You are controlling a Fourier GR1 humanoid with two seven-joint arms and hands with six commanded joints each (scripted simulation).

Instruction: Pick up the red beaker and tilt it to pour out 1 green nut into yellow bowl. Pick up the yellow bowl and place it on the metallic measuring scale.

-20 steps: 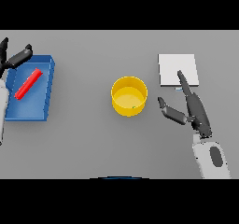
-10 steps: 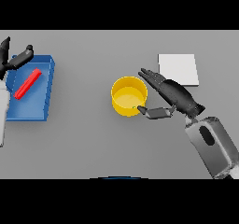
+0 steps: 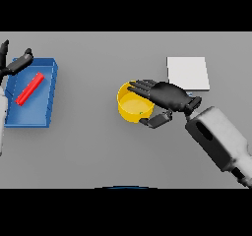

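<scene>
Grey tabletop (image 3: 98,156), matte and uniform, is filling the whole view and carrying every item listed. Nearest, the right hand (image 3: 167,96) is reaching in from the lower right on its white and grey arm, its fingers lying over the right rim of the yellow bowl (image 3: 129,107) and its thumb curling in against the bowl's near wall, so the hand is closing round the rim. That bowl is sitting upright near the table's centre, with a small green speck showing inside at its near wall. To the left, a blue tray (image 3: 42,107) is lying flat, holding the red beaker (image 3: 30,88) on its side, slanting across the tray floor. Farther back on the right, the metallic measuring scale (image 3: 187,73) is sitting apart from the bowl. At the far left edge, the left hand (image 3: 15,64) is hovering by the tray's back corner, fingers spread and holding nothing.
</scene>
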